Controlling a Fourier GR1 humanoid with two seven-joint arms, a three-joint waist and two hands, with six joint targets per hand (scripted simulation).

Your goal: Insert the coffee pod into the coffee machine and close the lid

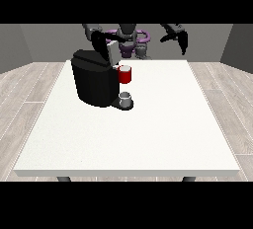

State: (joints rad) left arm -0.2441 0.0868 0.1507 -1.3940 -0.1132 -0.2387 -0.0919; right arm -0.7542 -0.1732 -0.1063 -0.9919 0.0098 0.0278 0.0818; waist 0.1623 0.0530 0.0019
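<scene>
The black coffee machine (pixel 93 82) stands on the left half of the white table (pixel 163 124). Its grey lid (pixel 112 51) is raised upright above the red pod holder (pixel 125 75). A small grey cup (pixel 125 97) sits on the machine's base under the holder. I cannot make out the coffee pod; whether it lies in the holder is hidden. The hand at the view's left (pixel 101 43) hangs right beside the raised lid with its fingers pointing straight down. The hand at the view's right (pixel 180 38) is held high over the table's far edge, fingers relaxed and holding nothing.
The robot's torso (pixel 131 38) stands behind the table's far edge. Wooden floor surrounds the table on all sides. The machine is the only tall thing on the table.
</scene>
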